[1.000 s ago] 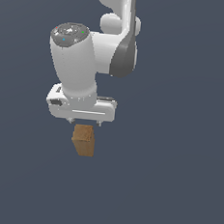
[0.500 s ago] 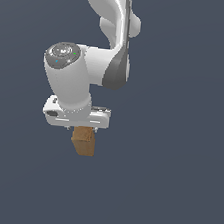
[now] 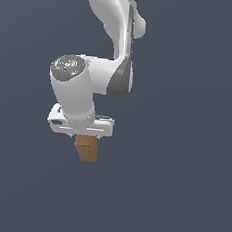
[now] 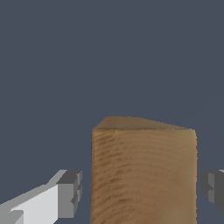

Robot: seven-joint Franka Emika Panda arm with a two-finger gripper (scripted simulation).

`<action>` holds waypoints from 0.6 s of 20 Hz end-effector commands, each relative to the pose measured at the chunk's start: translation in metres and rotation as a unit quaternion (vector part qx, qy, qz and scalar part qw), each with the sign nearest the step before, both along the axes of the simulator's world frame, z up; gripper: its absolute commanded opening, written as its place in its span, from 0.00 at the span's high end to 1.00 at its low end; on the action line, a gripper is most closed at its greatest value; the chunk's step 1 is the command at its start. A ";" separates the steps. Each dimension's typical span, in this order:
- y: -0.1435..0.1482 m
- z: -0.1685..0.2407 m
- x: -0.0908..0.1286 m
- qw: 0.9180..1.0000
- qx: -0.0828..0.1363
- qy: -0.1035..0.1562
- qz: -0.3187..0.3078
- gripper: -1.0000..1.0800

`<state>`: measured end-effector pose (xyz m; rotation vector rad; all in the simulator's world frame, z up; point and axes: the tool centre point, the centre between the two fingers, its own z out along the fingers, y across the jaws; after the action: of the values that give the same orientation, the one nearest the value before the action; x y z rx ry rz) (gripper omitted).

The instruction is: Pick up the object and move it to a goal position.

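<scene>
Dark backdrop; arm rotated, claw point(image 3: 86, 135) unclamped over block point(image 3: 86, 149).

A plain, uniform dark blue-grey backdrop point(image 3: 180, 194) is seen filling the exterior view and the wrist view alike. No edge, corner, seam or marking can be made out on it.

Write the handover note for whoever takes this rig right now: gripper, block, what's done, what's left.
Gripper: open, jaws standing on either side of the block with visible gaps, not touching it.
Block: brown wood, directly below the white gripper body in the exterior view, between the fingers in the wrist view.
Done: arm is lined up over the block.
Left: close the jaws on it, lift, carry it to the goal. No goal marker shows in either view, so I cannot say where that is.
</scene>
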<state>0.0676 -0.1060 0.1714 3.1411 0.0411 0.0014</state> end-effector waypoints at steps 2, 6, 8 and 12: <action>0.000 -0.018 -0.001 1.000 0.000 0.000 0.000 0.04; 0.000 -0.029 -0.001 1.000 0.000 0.000 0.000 0.04; 0.000 -0.029 0.000 1.000 0.000 0.000 0.000 0.04; 0.000 -0.029 0.001 1.000 0.000 0.000 0.000 1.00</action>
<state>0.0677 -0.1063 0.1423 3.1413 0.0417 -0.0025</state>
